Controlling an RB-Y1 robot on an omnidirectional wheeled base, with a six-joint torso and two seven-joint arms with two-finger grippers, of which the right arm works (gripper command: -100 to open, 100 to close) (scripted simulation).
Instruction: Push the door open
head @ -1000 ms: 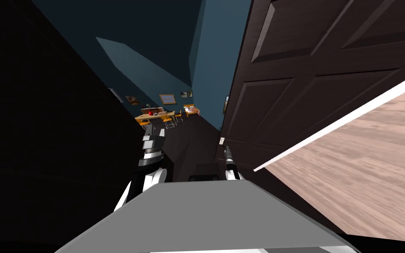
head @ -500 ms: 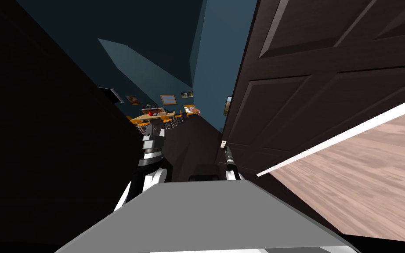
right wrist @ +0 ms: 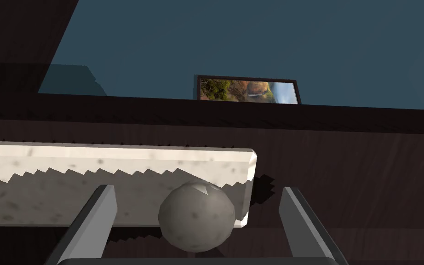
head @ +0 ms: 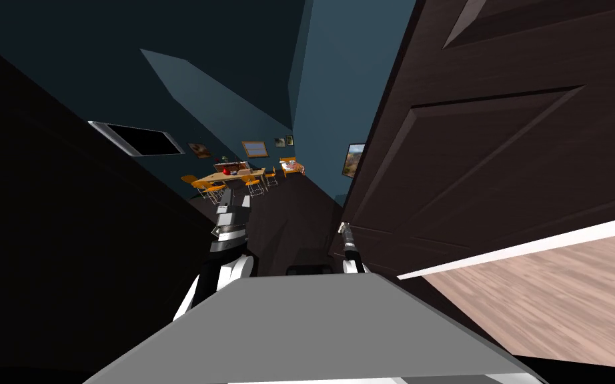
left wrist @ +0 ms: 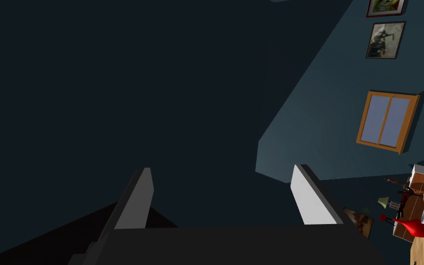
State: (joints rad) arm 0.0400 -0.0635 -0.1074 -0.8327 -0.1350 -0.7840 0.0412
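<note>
- The door (head: 499, 153) is dark brown and panelled. It stands on my right side and takes up the upper right of the head view, with its near edge running down towards my right hand.
- My right gripper (head: 344, 229) is up at that edge of the door, low on the leaf. In the right wrist view, the right gripper (right wrist: 197, 189) is released, with its two fingers (right wrist: 97, 216) standing wide apart.
- A round grey door knob (right wrist: 196, 221) sits between those fingers. There is a gap on each side, so neither blade touches it.
- Behind the knob, a pale mottled plate (right wrist: 114, 161) lies flat on the door's dark wood (right wrist: 353, 184).
- Past the door's edge I see a teal wall (right wrist: 252, 37) with a framed landscape picture (right wrist: 248, 90) on it. The head view shows the same picture (head: 355, 159) just beside the door.
- My left gripper (head: 228, 203) is held forward on my left, well apart from the door. In the left wrist view, the left gripper (left wrist: 222, 172) is released and holds nothing.
- Far ahead, beyond my left gripper, a dining table (head: 233, 177) stands with orange chairs around it.
- A pale wooden floor (head: 566, 300) lies below the door on my right, bordered by a white strip (head: 533, 248).
</note>
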